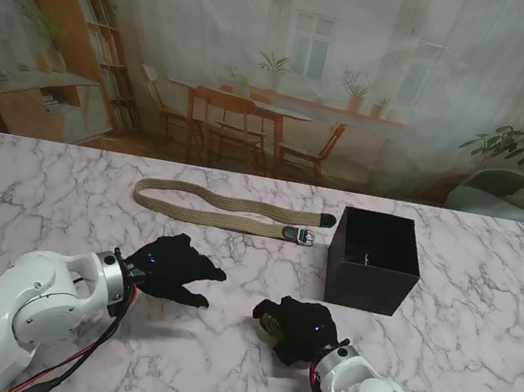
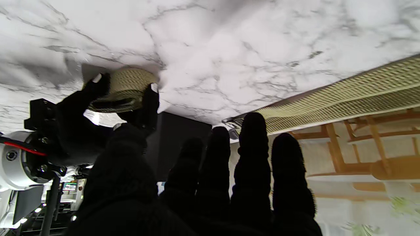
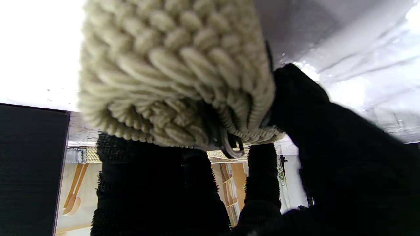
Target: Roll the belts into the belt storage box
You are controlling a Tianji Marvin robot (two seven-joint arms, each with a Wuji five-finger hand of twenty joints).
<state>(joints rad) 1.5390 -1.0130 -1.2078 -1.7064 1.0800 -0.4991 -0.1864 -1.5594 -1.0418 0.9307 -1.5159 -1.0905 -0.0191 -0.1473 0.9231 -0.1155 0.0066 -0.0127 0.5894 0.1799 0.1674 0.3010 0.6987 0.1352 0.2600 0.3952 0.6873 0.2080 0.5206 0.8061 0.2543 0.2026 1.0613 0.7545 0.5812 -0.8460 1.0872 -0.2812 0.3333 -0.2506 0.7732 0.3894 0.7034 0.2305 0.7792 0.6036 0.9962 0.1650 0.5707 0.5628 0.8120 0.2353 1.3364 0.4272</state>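
Observation:
A beige woven belt (image 1: pixel 224 211) lies flat and folded double on the marble table, its metal buckle (image 1: pixel 300 234) pointing at the black storage box (image 1: pixel 373 260). A second beige belt, rolled into a coil (image 3: pixel 174 72), sits on the table inside my right hand (image 1: pixel 297 328), whose black-gloved fingers close around it; the left wrist view shows that coil (image 2: pixel 126 88) too. My left hand (image 1: pixel 173 267) hovers open to the left of the coil, fingers spread toward it, holding nothing. The flat belt (image 2: pixel 341 98) runs past its fingertips.
The box stands open-topped to the right of the flat belt, farther from me than my right hand; something small glints inside it. The box wall (image 3: pixel 31 170) shows close beside the coil. The table edge runs along the backdrop beyond.

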